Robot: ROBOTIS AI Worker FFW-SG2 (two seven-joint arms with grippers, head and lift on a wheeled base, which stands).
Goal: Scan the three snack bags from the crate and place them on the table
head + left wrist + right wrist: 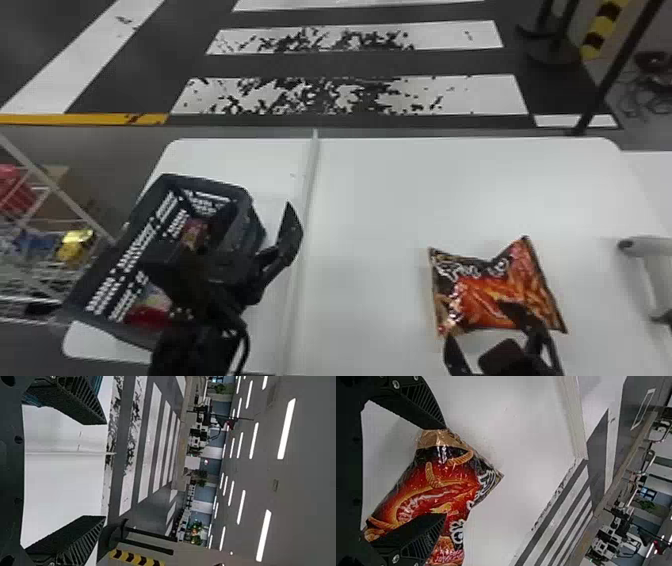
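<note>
At the left edge of the head view stands a wire shelf with goods on it. Just right of it, the dark crate sits on the left part of the white table, its long axis slanting from the near left to the far right. Inside are a red-and-yellow pack towards the near end and a reddish pack towards the far end; which way each of them points I cannot tell.

The left gripper is over the crate's right side, partly hiding the inside. Its fingers stand wide apart with nothing between them, as the left wrist view shows. To its right, a pale strip runs from the near side of the table to the far side.

Further right, the orange-and-black snack bag lies flat on the table, printed face up. Its long axis runs roughly left to right, a little askew; the white lettering is at the far left part, and a brown band edges its left end. The right gripper is at the bag's near side, fingers apart, one reaching over the print, the bag not clamped. At the right edge of the head view lies a pale handled device, its dark tip towards the left.
</note>
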